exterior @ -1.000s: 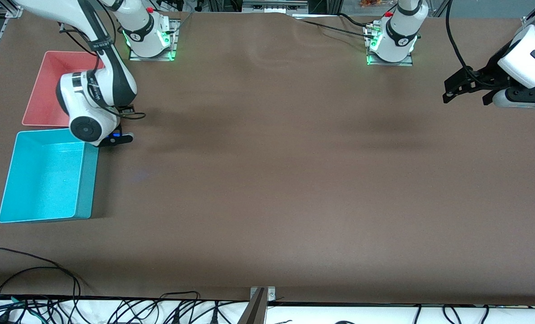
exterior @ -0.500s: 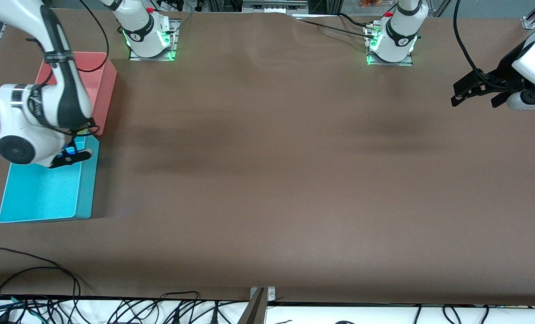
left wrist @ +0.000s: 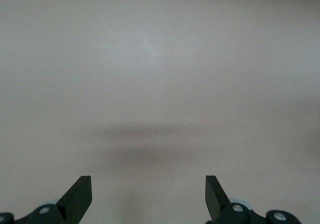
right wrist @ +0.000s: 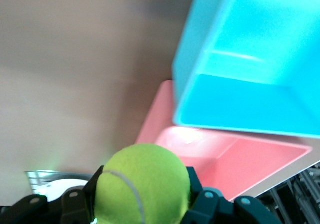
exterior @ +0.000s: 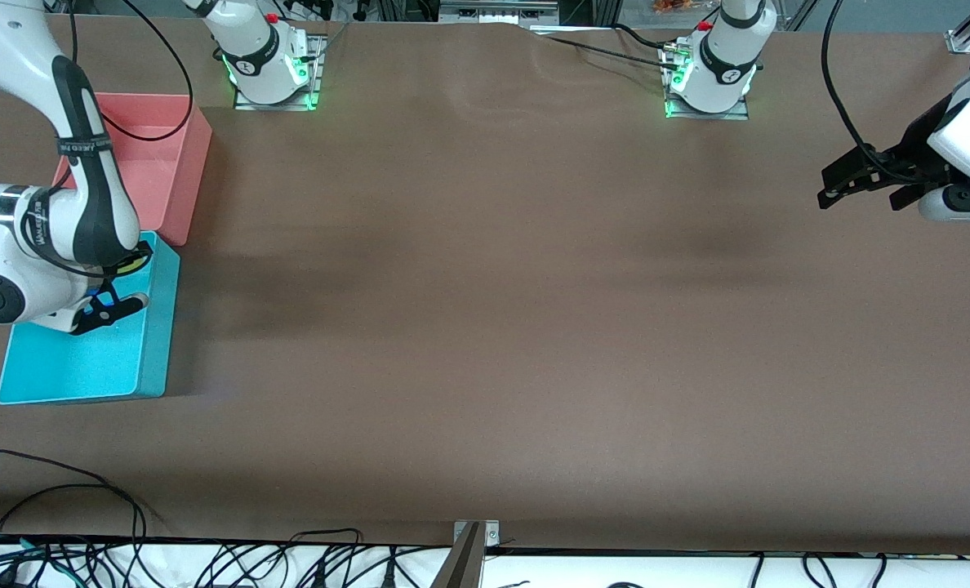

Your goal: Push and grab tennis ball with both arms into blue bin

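Right gripper [right wrist: 142, 206] has its fingers clenched on the tennis ball [right wrist: 143, 185], up in the air over the blue bin [exterior: 154, 327], at the bin's end next to the pink bin [exterior: 187, 175], by the table edge at the right arm's end. In the front view only a sliver of ball [exterior: 135, 262] shows under the wrist. Risk: the ball sits close to the shared edge of the 2 bins, so a release now could clip the blue rim and bounce into the pink bin or out onto the table [exterior: 485, 327]. A drop from this height may also bounce out of the blue bin. Left gripper [exterior: 865, 181] waits over the table edge at the left arm's end, fingers [left wrist: 80, 196] spread and empty.
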`<state>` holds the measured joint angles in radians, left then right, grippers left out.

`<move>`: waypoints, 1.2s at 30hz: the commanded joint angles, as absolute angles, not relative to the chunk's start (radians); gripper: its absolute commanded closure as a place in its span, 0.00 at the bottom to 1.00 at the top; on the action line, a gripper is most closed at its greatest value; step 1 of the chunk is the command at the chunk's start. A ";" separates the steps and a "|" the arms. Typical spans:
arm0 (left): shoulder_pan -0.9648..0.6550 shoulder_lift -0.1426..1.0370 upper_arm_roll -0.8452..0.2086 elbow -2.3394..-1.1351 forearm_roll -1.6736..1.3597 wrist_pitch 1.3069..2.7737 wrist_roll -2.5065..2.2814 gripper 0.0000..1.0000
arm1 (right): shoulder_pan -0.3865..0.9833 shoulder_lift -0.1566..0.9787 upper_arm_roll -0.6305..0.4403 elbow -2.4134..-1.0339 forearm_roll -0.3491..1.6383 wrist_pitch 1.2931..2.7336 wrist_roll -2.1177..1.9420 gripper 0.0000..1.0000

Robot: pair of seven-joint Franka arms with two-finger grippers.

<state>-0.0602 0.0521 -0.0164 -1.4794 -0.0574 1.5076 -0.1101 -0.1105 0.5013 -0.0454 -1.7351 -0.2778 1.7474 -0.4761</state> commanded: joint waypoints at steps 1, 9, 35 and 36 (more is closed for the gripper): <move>-0.057 0.072 -0.020 -1.437 -0.067 1.497 -0.115 0.00 | -0.158 0.545 -0.037 -1.698 -0.252 1.761 -0.541 0.48; -0.057 0.071 -0.021 -1.437 -0.064 1.497 -0.118 0.00 | -0.170 0.558 -0.037 -1.697 -0.230 1.772 -0.558 0.47; -0.057 0.071 -0.023 -1.437 -0.064 1.497 -0.120 0.00 | -0.213 0.617 -0.035 -1.667 -0.169 1.758 -0.572 0.00; -0.057 0.071 -0.023 -1.436 -0.066 1.497 -0.120 0.00 | -0.213 0.615 -0.035 -1.664 -0.170 1.756 -0.572 0.00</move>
